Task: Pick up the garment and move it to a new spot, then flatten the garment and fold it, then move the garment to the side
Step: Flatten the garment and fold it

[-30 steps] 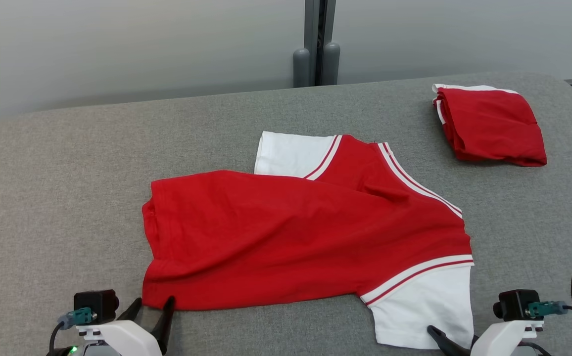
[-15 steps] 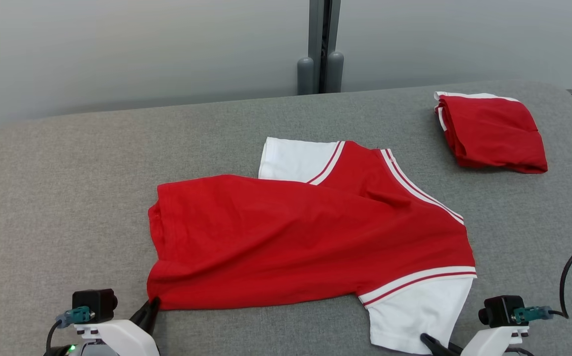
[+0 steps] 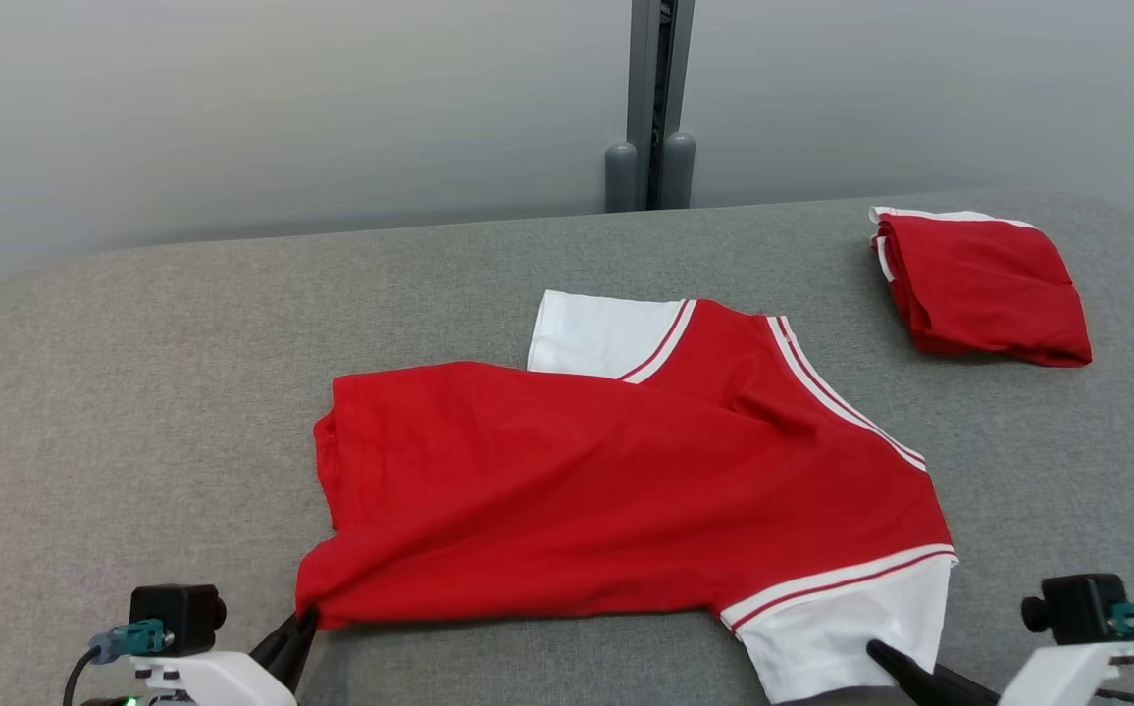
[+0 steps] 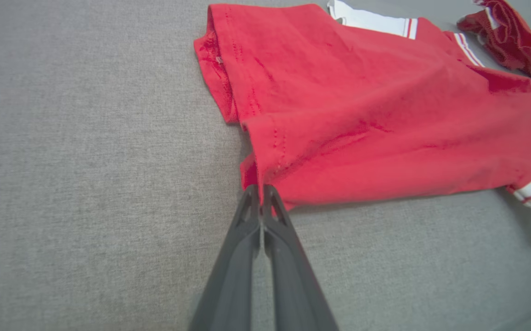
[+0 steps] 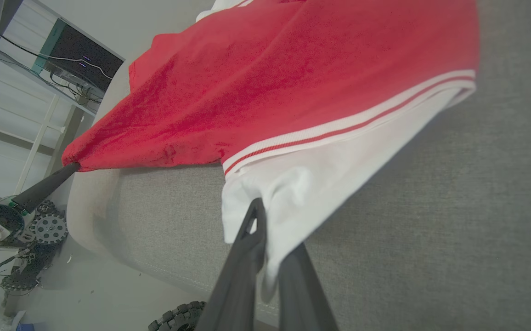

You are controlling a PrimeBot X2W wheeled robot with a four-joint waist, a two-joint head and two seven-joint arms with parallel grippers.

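Across the middle of the head view, the garment (image 3: pixel 626 480) lies spread on the padded surface (image 3: pixel 116 392), a round-cornered slab covered in coarse grey woven fabric. It is a red jersey of soft knit cloth with white sleeves edged in thin red and white stripes. Its body forms a broad slanted rectangle with shallow wrinkles; one white sleeve lies flat at the upper middle, the other at the lower right. At the lower left of the frame the left gripper (image 3: pixel 304 620) has its two long, dark, tapered fingers pressed together on the red hem corner, which is drawn into a small peak. In the left wrist view the stitched hem bunches right at the fingertips. At the lower right the right gripper (image 3: pixel 881 650) pinches the edge of the white sleeve. In the right wrist view the smooth white cloth folds between the two fingers and sags off them. In the upper right of the head view a folded red bundle (image 3: pixel 989 284) with a white edge sits as a thick rumpled packet, well apart from the jersey. Behind the surface stands a pale matte wall (image 3: pixel 233 118) with a dark upright post (image 3: pixel 660 88)
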